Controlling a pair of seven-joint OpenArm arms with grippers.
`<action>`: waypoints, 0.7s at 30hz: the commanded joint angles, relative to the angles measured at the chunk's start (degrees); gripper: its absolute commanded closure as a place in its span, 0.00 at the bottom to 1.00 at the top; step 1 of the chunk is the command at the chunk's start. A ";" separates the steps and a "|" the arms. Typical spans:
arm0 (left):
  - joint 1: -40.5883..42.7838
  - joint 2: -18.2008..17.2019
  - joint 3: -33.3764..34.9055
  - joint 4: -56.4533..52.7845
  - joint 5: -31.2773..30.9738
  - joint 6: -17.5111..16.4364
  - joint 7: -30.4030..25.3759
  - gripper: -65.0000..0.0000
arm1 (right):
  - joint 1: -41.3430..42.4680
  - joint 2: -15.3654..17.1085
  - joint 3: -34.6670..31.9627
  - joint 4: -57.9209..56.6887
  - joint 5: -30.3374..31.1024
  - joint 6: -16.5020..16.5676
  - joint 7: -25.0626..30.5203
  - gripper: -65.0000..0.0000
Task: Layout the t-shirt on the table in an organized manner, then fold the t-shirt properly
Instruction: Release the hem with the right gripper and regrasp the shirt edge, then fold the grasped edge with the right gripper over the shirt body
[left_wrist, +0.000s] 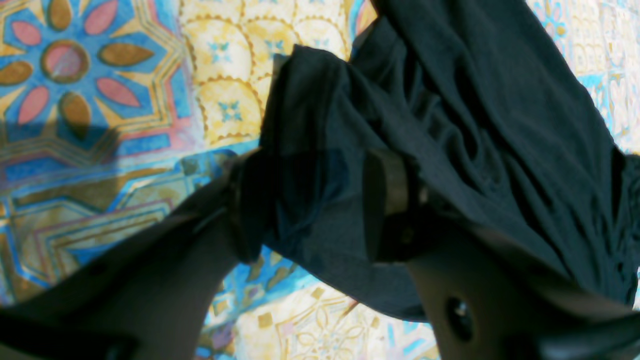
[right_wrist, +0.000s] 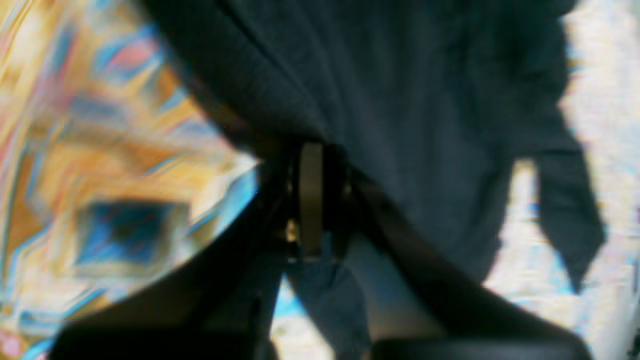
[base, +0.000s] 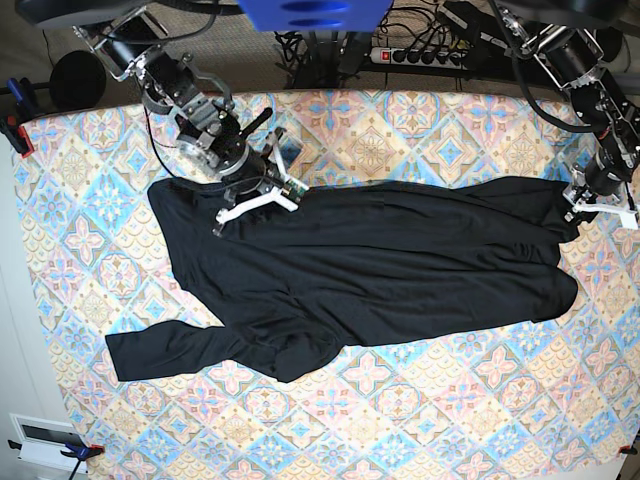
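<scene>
Up close on the left wrist camera, the left gripper has its two dark fingers part open over the t-shirt, black cloth showing beyond the gap between them and spilling away over the patterned table. That gap is something the base view cannot settle: from up there the left gripper only sits at the shirt's far-right edge. Over to the right wrist camera, badly blurred: the right gripper has its jaws pressed nearly together with a fold of the t-shirt pinched between them, more fabric hanging beyond and a strip trailing below. Now the base view for the whole picture: the right gripper sits on the shirt's upper edge, and the t-shirt stretches between the two grippers across the middle of the table, plain black, wrinkled, one long sleeve trailing out toward the near-left corner.
</scene>
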 joint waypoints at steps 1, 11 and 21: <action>-0.64 -0.94 -0.28 1.15 -0.71 -0.31 -0.57 0.55 | 0.84 0.25 0.89 0.94 -0.27 -0.35 0.74 1.00; 2.08 -1.11 -0.28 1.32 -3.61 -0.31 -0.49 0.55 | 5.41 0.25 4.50 -3.19 -0.19 -0.35 3.56 1.00; 6.39 -2.35 -0.37 1.41 -6.51 -0.31 -0.66 0.55 | 10.24 0.25 4.41 -11.80 -0.19 -0.35 3.91 1.00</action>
